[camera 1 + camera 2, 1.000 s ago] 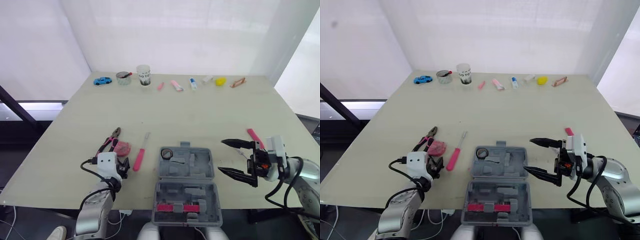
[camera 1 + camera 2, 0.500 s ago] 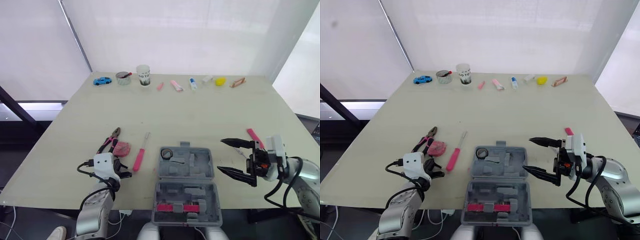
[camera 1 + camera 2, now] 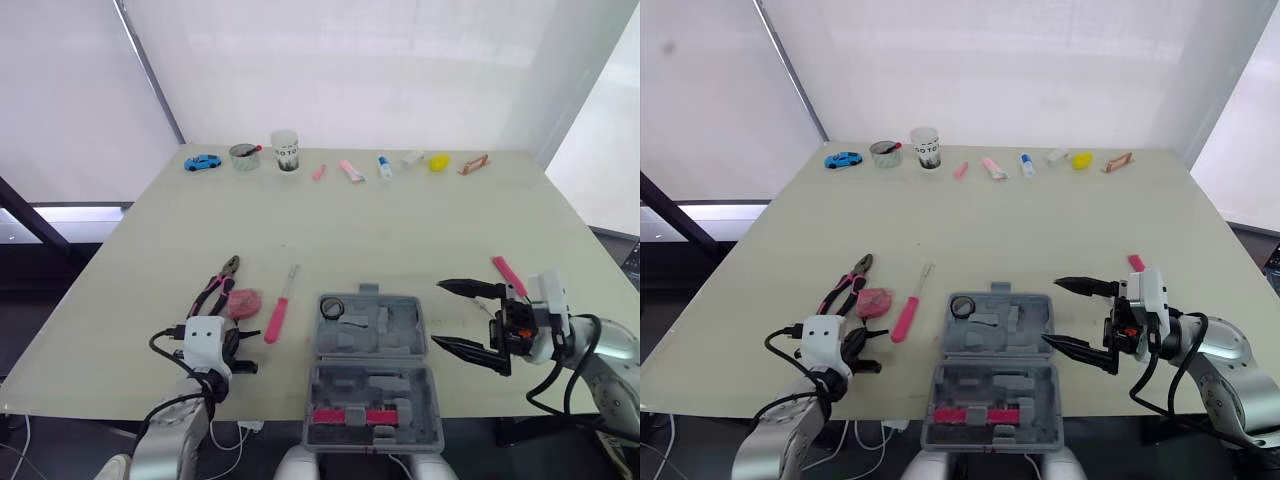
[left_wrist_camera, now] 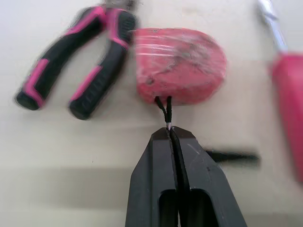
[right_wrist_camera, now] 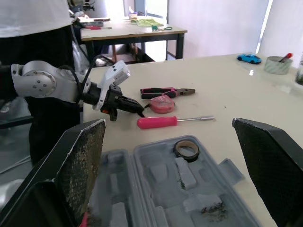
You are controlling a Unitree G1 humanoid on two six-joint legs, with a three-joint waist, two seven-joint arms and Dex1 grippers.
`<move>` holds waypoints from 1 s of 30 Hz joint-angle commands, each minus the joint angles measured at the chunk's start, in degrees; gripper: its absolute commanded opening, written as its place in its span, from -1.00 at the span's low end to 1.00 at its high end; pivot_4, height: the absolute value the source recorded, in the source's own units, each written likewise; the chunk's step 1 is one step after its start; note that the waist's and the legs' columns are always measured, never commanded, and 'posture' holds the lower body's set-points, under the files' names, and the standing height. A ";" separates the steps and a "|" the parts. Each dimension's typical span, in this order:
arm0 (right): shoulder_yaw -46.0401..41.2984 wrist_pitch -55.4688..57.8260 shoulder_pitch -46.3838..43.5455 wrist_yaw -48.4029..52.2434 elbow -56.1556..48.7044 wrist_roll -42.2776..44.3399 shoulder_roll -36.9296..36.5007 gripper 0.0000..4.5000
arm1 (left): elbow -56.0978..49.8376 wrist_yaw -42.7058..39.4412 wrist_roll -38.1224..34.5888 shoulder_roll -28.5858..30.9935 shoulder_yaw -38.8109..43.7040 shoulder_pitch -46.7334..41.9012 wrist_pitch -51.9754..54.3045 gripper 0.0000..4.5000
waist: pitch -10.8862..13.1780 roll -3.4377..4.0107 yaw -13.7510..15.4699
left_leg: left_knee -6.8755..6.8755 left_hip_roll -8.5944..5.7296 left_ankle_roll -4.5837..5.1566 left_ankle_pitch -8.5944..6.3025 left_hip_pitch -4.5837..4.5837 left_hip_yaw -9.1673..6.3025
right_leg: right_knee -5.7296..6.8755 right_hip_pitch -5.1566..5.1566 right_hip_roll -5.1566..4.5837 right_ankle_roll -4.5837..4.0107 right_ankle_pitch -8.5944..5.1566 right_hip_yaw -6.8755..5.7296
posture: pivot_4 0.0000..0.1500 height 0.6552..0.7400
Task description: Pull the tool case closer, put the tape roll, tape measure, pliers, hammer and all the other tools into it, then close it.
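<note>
Table (image 3: 400,230): open case (image 3: 345,385) at near edge, centre; left tool (image 4: 169,135) pressed together, seemingly pinching tape measure (image 4: 179,64) cord, pliers (image 4: 75,71) beside it; right tool (image 3: 436,314) spread wide, just right of case.

The tool case (image 3: 400,330) lies open at the near edge of the table (image 3: 400,220), with the tape roll (image 3: 333,308) in the far left corner of its farther half. Left of the case lies a screwdriver (image 3: 278,315), then the tape measure (image 3: 242,301), with the pliers (image 3: 215,288) just beside it on its left. The left gripper (image 4: 169,132) sits on the near side of the tape measure, and the right gripper (image 3: 437,313) is just right of the case. A toy car (image 3: 203,161) and a cup (image 3: 285,150) stand along the far edge.
</note>
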 commanded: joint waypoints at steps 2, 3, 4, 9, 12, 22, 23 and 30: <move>-0.14 0.67 -1.15 2.02 -2.26 1.67 -1.46 1.00 | -2.78 -4.97 -0.42 2.96 -1.11 3.30 0.15 -0.98 | 0.01 0.01 0.10 | 0.00 0.00 0.00 0.00 0.01 -0.02 | 0.00 -0.01 -0.06 0.01 0.00 0.01 | 1.00 1.00; 0.00 0.86 -1.21 2.44 -2.33 1.76 -1.74 1.00 | -3.38 -5.90 -0.51 3.74 -0.90 4.14 0.23 -0.98 | 0.01 0.00 0.07 | 0.00 0.00 0.00 0.00 0.00 -0.03 | 0.00 -0.01 -0.08 0.01 0.00 0.01 | 1.00 1.00; 0.13 1.05 -1.26 2.85 -2.38 1.87 -2.00 1.00 | -4.01 -6.77 -0.63 4.56 -0.76 4.99 0.31 -0.98 | 0.01 0.00 0.05 | 0.00 0.02 0.00 0.00 0.00 -0.04 | -0.02 -0.02 -0.09 0.01 0.00 0.01 | 1.00 1.00; 0.43 0.90 -1.48 3.56 -1.73 1.47 -2.12 1.00 | -7.41 -10.47 -1.49 7.69 0.04 9.52 0.09 -0.98 | 0.04 0.05 -0.03 | -0.06 0.08 0.05 -0.05 0.00 -0.05 | -0.11 -0.05 -0.12 0.01 0.00 0.04 | 1.00 1.00; 0.93 0.67 -1.52 3.50 -1.81 1.15 -1.61 1.00 | -9.01 -11.77 -1.85 8.42 0.74 11.73 -0.05 -0.98 | 0.06 0.07 0.04 | -0.07 0.11 0.05 -0.05 -0.01 -0.05 | -0.12 -0.07 -0.14 0.01 -0.01 0.03 | 1.00 1.00; 2.41 -0.49 -1.89 4.40 -1.10 -0.33 -1.39 1.00 | -17.13 -17.07 -2.20 11.49 2.33 23.16 -0.89 -0.98 | 0.17 0.06 0.05 | -0.11 0.14 0.06 -0.06 -0.05 -0.05 | -0.19 -0.11 -0.21 0.03 -0.02 0.03 | 1.00 1.00; 2.52 -0.49 -2.03 4.56 -0.95 -0.42 -1.51 1.00 | -17.41 -17.85 -2.04 12.07 3.23 24.52 -1.96 -0.98 | 0.19 0.07 0.05 | -0.11 0.15 0.06 -0.06 -0.05 -0.07 | -0.20 -0.15 -0.21 0.03 -0.02 0.02 | 1.00 1.00; 2.35 -0.57 -2.61 5.36 -0.05 -0.86 -1.70 1.00 | -18.03 -20.10 -2.21 12.81 4.82 28.33 -5.24 -0.98 | 0.35 0.16 0.10 | -0.14 0.14 0.05 -0.07 -0.06 -0.04 | -0.21 -0.22 -0.28 0.16 -0.11 0.03 | 1.00 1.00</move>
